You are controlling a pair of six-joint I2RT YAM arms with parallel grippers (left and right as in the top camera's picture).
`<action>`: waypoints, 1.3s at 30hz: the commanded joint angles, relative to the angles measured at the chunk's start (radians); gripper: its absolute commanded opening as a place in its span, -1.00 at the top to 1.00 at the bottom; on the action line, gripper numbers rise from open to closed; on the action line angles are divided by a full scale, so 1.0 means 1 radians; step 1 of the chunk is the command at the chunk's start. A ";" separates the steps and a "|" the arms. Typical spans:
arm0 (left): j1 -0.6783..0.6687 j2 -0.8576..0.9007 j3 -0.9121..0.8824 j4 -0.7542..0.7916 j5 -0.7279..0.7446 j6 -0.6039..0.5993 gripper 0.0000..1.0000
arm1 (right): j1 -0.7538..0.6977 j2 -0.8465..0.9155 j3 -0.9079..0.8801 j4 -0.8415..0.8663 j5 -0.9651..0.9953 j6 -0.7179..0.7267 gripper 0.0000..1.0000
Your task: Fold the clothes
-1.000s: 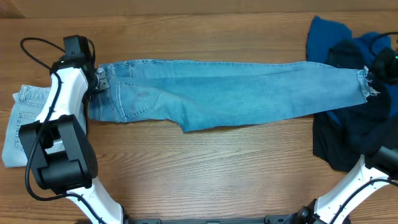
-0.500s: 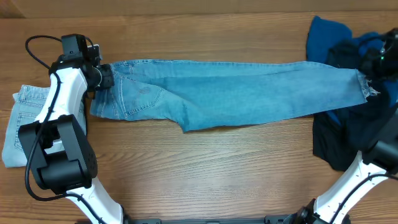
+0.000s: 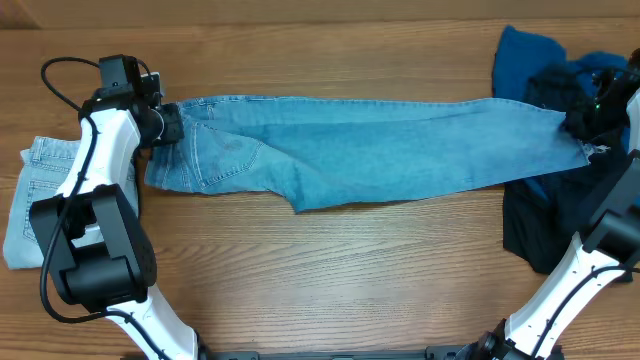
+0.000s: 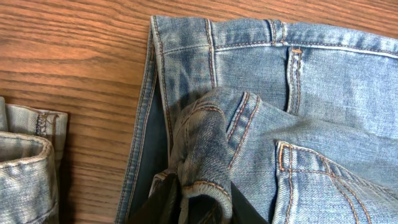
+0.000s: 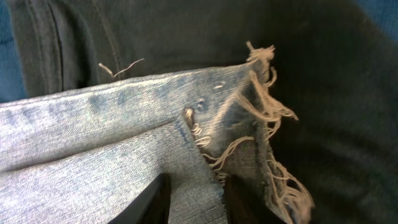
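Light-blue jeans (image 3: 380,150) lie stretched flat across far half of table (image 3: 330,280), waistband (image 4: 249,37) at left, frayed hem (image 5: 267,118) at right. Left gripper (image 3: 163,124) at waistband end, jaws clamped on bunched fold of denim. Right gripper (image 5: 196,202) at hem; fingers (image 5: 152,202) stand either side of hem edge, but cannot tell if they really pinch it. Hem rests on dark navy garment (image 3: 545,225). Royal-blue garment (image 3: 522,60) behind it, far right. Paler jeans (image 3: 35,200) folded at left edge, apart from light-blue jeans.
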 commanded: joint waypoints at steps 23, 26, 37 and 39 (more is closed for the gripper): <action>0.002 -0.021 0.007 -0.012 0.029 0.022 0.53 | 0.005 0.027 0.093 -0.096 0.001 0.023 0.92; 0.002 -0.021 0.007 -0.011 0.031 0.022 0.49 | -0.002 0.005 0.209 -0.136 0.002 0.054 0.92; -0.032 -0.021 0.007 0.084 0.121 -0.007 0.20 | -0.016 0.003 0.286 -0.154 0.170 0.137 0.92; -0.032 -0.021 0.007 0.108 0.068 -0.055 0.25 | -0.027 0.003 0.286 -0.153 0.190 0.158 0.92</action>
